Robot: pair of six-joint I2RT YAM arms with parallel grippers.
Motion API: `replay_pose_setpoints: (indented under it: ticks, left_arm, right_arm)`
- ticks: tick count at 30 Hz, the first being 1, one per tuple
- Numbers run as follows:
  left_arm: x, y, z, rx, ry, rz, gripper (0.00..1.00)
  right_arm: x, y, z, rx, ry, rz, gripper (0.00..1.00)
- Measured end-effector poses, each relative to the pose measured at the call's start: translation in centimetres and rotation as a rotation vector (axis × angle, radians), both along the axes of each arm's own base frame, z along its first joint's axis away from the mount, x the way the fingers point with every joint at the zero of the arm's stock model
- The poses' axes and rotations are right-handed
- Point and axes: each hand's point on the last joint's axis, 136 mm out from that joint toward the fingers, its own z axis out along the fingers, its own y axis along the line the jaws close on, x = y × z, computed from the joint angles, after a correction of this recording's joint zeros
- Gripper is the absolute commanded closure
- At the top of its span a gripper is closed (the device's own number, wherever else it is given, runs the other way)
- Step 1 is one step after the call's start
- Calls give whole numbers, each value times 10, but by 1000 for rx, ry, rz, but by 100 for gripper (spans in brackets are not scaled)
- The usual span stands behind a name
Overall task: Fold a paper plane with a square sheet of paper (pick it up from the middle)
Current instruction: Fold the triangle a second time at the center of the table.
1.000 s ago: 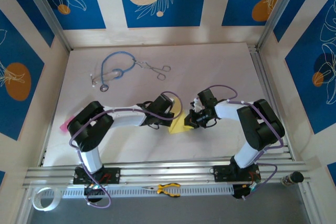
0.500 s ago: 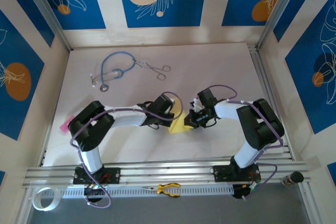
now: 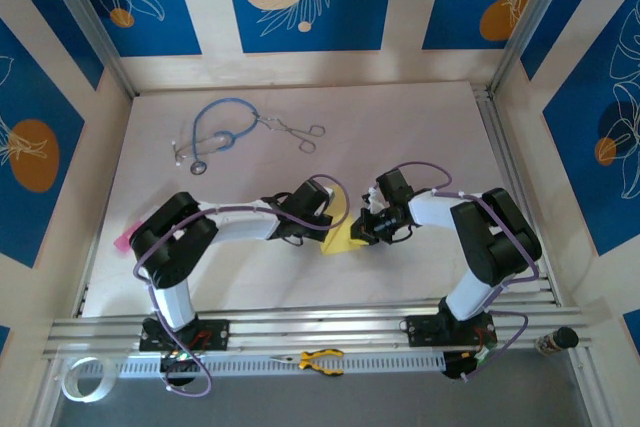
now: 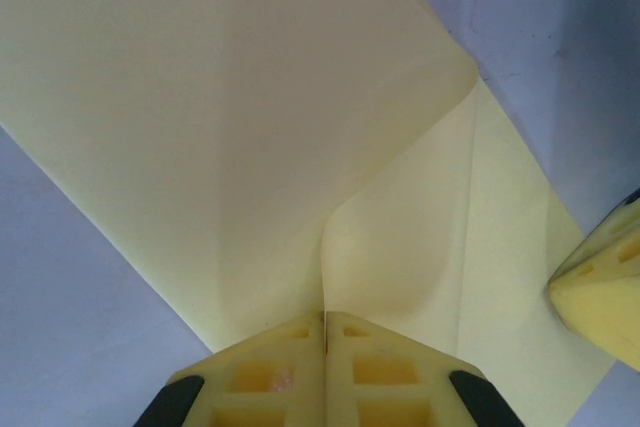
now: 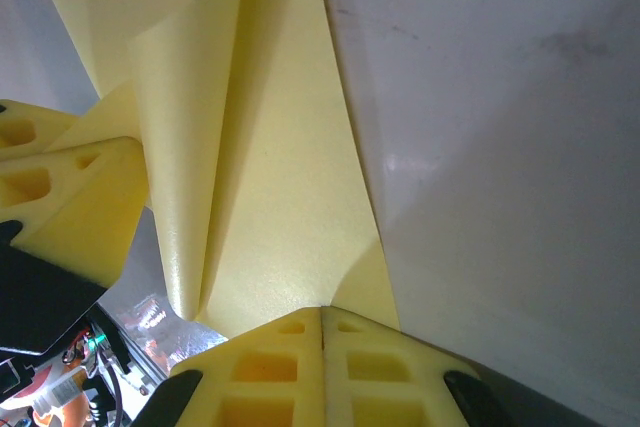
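Note:
The square sheet of paper (image 3: 344,234) is pale yellow, creased and partly folded, and lies on the table between my two grippers near the middle. My left gripper (image 3: 327,226) is shut on one raised edge of the sheet (image 4: 230,127), pinching a fold at its fingertips (image 4: 290,332). My right gripper (image 3: 366,228) is shut on the opposite edge of the sheet (image 5: 285,177). The right gripper's finger (image 4: 600,292) shows at the right edge of the left wrist view. The left gripper's fingers (image 5: 65,197) show at the left of the right wrist view. The paper plane is not finished yet.
A blue stethoscope (image 3: 214,133) and metal forceps (image 3: 298,131) lie at the back left of the table (image 3: 420,137). A small pink object (image 3: 122,240) sits at the left edge. Yellow-handled pliers (image 3: 320,359) rest on the front rail, with a tape roll (image 3: 80,379) at bottom left.

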Motion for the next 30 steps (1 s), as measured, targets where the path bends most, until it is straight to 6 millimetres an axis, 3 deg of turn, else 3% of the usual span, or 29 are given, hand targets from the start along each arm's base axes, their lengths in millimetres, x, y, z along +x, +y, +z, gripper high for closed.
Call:
replay_pose_setpoints:
  ticks: [24, 30]
  left_arm:
    - [3, 0, -5, -9, -3, 19, 97]
    - [4, -1, -4, -32, -7, 32, 99]
  right_arm:
    - [1, 0, 1, 4, 3, -6, 97]
    - [13, 4, 23, 62, -40, -56, 97]
